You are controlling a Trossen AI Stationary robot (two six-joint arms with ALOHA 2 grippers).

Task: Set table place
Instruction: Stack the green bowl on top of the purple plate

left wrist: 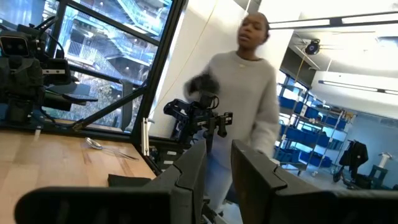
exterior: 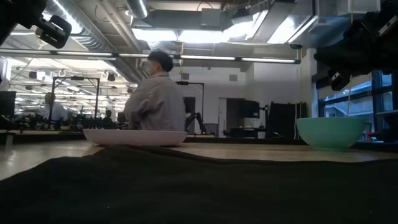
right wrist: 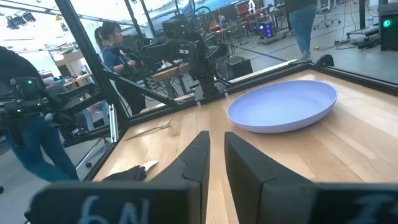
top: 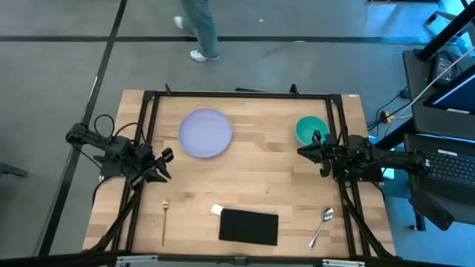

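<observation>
High view: bowl (top: 310,129) just beside right hand (top: 312,151).

- The right gripper (right wrist: 216,163) shows two dark fingers (right wrist: 194,158) standing close together with a narrow gap between them, holding nothing.
- The light wooden plank table (right wrist: 348,149) extends ahead of the fingers.
- A pale lavender round plate (right wrist: 283,106) rests flat on the wood, beyond the fingertips.
- A slim gold fork (right wrist: 149,129) lies on the table near a black frame rail (right wrist: 93,68).
- The left arm (right wrist: 186,46) stands past the plate.
- A person with a ponytail (right wrist: 112,46) stands in the room behind.
</observation>
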